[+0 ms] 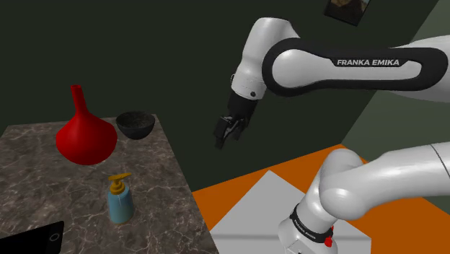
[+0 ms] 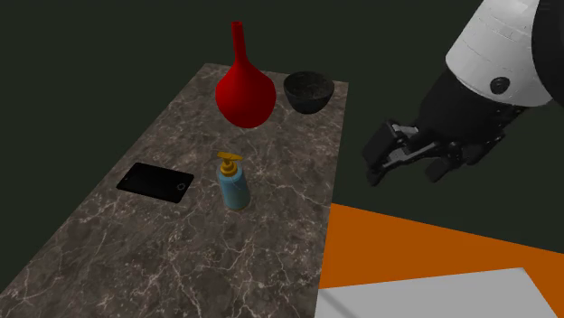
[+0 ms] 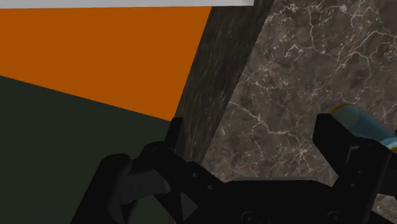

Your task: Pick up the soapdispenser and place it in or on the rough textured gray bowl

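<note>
A blue soap dispenser (image 1: 120,198) (image 2: 233,183) with a yellow pump stands upright on the dark marble table (image 1: 159,180) (image 2: 181,262). At the table's far end sits the dark grey bowl (image 1: 135,124) (image 2: 308,91), upright with nothing in it. My black gripper (image 1: 227,132) (image 2: 389,158) hangs open in the air beyond the table's side edge, over the floor, holding nothing. In the wrist view the gripper (image 3: 254,137) has its fingers wide apart, and the dispenser (image 3: 366,122) peeks out just past the right finger (image 3: 337,143).
A red long-necked vase (image 1: 85,133) (image 2: 244,90) stands beside the bowl. A black phone (image 1: 32,242) (image 2: 156,182) lies flat near the dispenser. Orange and white floor (image 2: 425,262) lies below the gripper.
</note>
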